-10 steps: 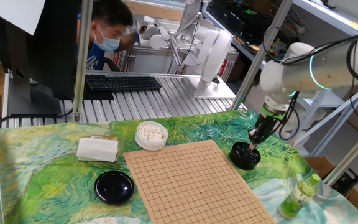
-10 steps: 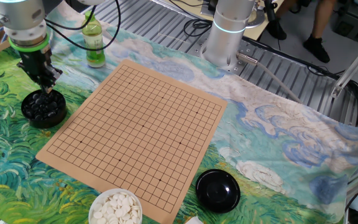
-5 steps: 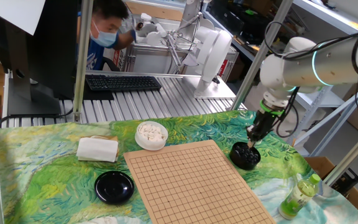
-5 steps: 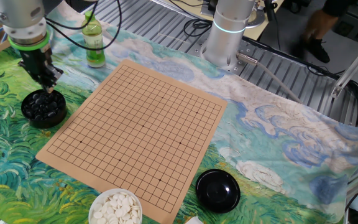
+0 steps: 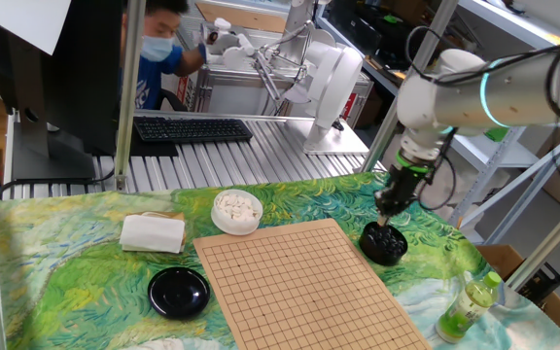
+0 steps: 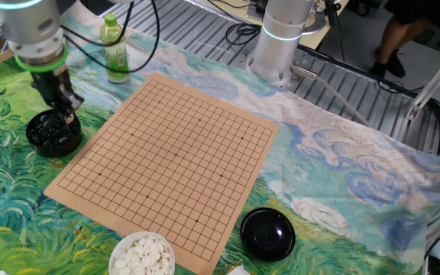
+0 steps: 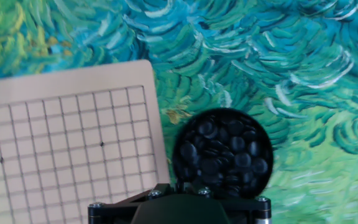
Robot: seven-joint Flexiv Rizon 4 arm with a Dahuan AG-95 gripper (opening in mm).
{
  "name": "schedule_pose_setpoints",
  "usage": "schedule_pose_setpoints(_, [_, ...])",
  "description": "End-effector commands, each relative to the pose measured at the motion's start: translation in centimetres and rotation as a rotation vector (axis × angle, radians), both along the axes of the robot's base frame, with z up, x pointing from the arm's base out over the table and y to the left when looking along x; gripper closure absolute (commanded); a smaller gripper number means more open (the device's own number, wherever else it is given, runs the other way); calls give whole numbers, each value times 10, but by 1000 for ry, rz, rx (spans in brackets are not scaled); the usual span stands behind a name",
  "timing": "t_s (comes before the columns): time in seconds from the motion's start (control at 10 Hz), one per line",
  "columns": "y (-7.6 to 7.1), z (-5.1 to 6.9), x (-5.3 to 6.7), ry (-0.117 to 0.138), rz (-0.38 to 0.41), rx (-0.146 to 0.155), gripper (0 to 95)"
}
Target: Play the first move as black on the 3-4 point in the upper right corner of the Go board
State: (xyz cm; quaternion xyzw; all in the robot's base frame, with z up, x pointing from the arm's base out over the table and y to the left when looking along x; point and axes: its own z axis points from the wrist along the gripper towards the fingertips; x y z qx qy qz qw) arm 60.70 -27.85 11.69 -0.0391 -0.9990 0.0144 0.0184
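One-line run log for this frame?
phase: pick | gripper: above bowl of black stones | jaws: unclear | stone held: unclear | Go board: no stones

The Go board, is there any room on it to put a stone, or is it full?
The Go board is completely bare: every crossing is free. It gets crowded off the board. The bowl of black stones sits by one corner with the tool above it, the green bottle by the next corner, and the bowl of white stones and a black lid along the near edge.

Glossy black stones point(image 7: 222, 152) heaped in black bowl point(image 7: 261, 144) beside bare board point(image 7: 67, 149); 3-4 point seemingly unoccupied.
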Motion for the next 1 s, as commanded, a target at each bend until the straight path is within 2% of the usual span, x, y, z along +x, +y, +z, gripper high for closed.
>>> schedule_pose_setpoints(0.1, [12, -1, 2, -10, -36, -4, 950])
schedule_pose_setpoints(0.3, [24, -13, 13, -20, -61, 2, 950])
schedule_pose_setpoints(0.7, [34, -39, 32, -54, -58, 4, 950])
schedule_pose_setpoints(1.0, [51, -43, 33, -58, -68, -13, 950])
